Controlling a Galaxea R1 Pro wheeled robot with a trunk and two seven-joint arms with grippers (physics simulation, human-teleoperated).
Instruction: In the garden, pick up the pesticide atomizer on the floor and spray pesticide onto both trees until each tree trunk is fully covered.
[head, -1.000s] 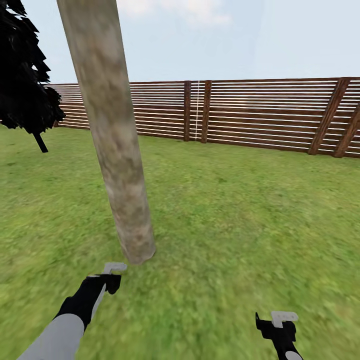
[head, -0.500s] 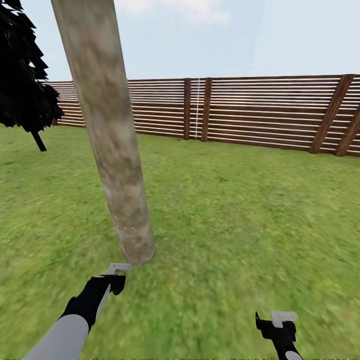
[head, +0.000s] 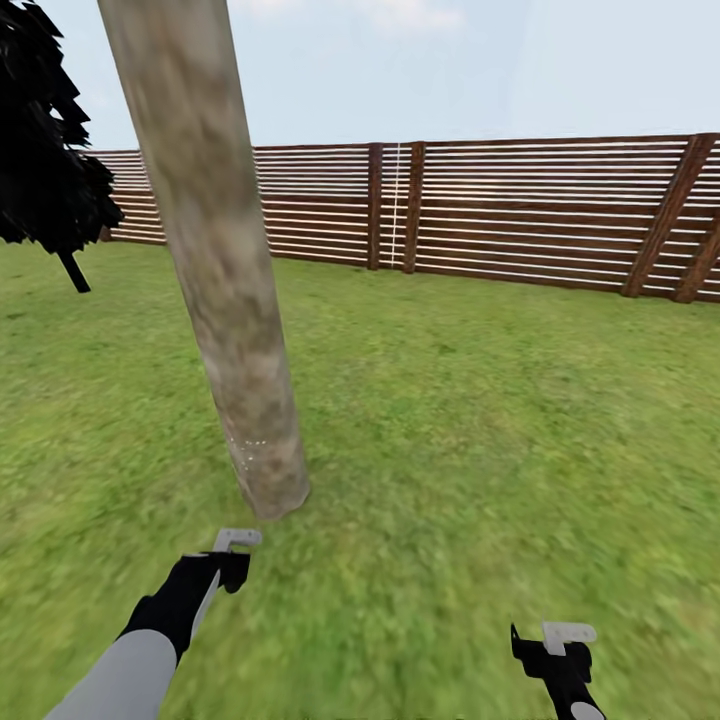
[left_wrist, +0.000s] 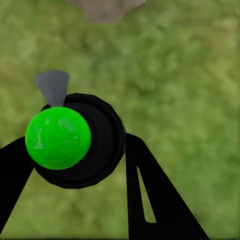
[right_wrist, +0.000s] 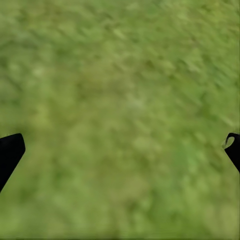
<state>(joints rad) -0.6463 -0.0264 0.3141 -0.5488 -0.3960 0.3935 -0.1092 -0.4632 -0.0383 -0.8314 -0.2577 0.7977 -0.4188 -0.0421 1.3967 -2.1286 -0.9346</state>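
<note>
Head view: a thick mottled tree trunk (head: 225, 280) rises from the grass floor (head: 470, 430) at about eleven o'clock, its base just ahead of the left gripper (head: 232, 548). Faint pale specks dot the bark low down — possibly spray, though that is a guess. The right gripper (head: 562, 640) hangs at five o'clock over bare lawn. A slatted wooden fence (head: 520, 215) closes the background, and a black-leaved tree (head: 45, 150) stands at ten o'clock.

Left wrist view: the left gripper's fingers (left_wrist: 150, 200) pinch the pesticide atomizer (left_wrist: 75, 142) — a round black body with a bright green ball on it and a small grey nozzle at twelve o'clock, aimed toward the trunk base. It looks light, rigid and smooth, so the hold around its round body seems the sound one; how much liquid it holds cannot be seen.

Right wrist view: the right gripper's fingertips (right_wrist: 10, 152) are spread wide over grass, holding nothing.
</note>
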